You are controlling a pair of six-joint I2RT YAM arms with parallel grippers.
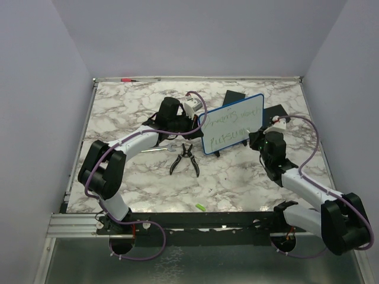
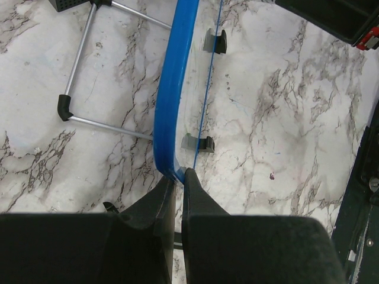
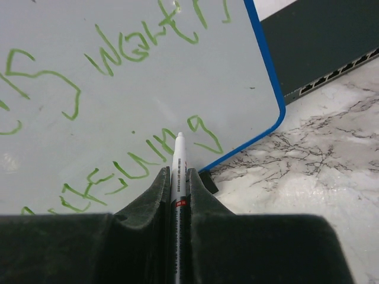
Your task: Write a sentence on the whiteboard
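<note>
Grip: left gripper (image 2: 179,177) pinches the blue frame edge of the whiteboard (image 2: 172,89) | right gripper (image 3: 177,174) clamped on white marker (image 3: 179,151) | green sentence (image 3: 133,56) on the board face just ahead of the marker tip, contact unclear

Soft, even light falls from overhead, fairly bright, leaving only faint shadows beneath the arms (image 1: 136,142) on the marble counter (image 1: 237,177). The top view is sharp. In both wrist views the black end effector fingers (image 3: 159,195) read dark and slightly soft, while the whiteboard (image 3: 136,89), evenly greyish, and pen (image 3: 179,155) are crisp.
</note>
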